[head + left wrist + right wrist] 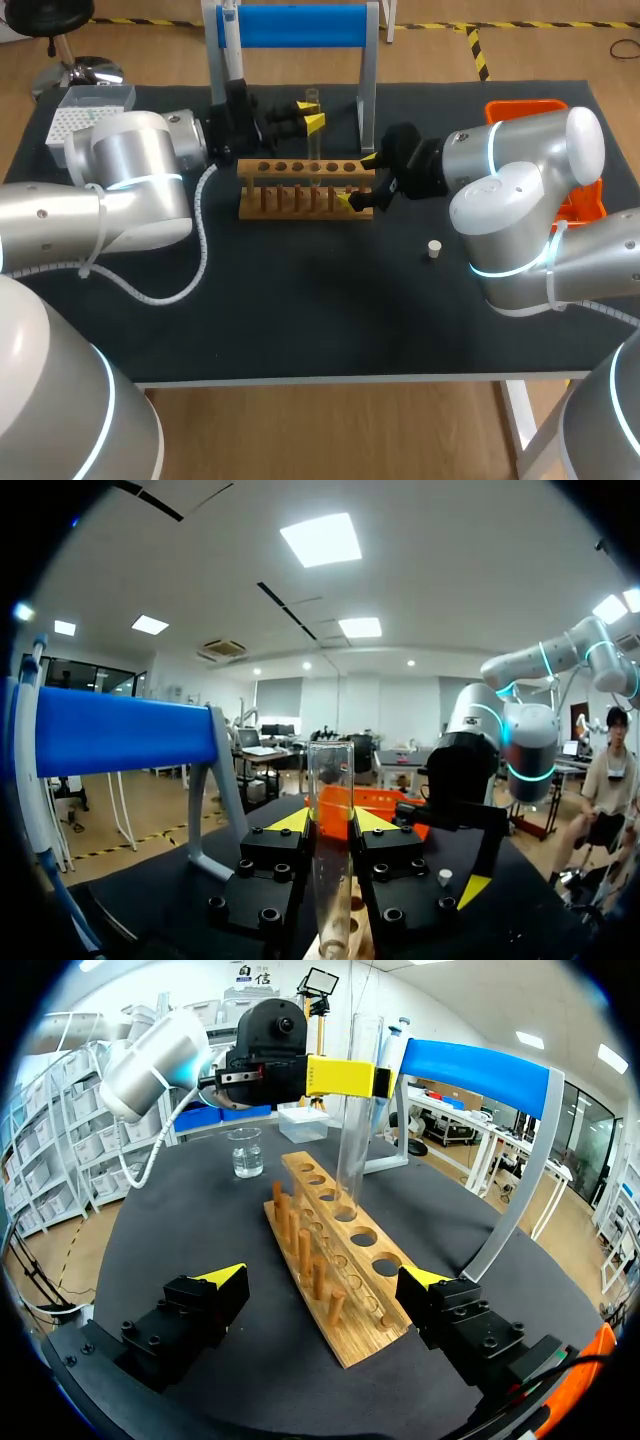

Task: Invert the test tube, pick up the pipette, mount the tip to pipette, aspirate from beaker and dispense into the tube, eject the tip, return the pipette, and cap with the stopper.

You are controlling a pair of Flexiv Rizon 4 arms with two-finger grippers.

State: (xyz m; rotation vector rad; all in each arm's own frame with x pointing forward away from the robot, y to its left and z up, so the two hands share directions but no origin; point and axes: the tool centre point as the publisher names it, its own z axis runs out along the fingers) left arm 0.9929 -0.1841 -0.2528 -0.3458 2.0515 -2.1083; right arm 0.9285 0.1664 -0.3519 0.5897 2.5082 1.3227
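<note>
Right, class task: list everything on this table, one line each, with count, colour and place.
test tube: one, clear, upright in rack.
rack: one, wooden, mid-table.
beaker: one, clear, left of the rack.
stopper: one, white, lying right of rack.
pipette stand: one, blue and grey, behind rack.
pipette: one, pale, on the stand.
tip box: one, white, far-left corner.
bin: one, orange, far right.
left hand: one, yellow-tipped, shut on test tube.
right hand: one, yellow-tipped, open, astride rack's end.

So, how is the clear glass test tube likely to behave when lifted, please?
The thin clear glass test tube is probably fragile and slippery, so a gentle grip suits. Tall and narrow, it would likely tip outside the wooden rack, and roll if laid down.
</note>
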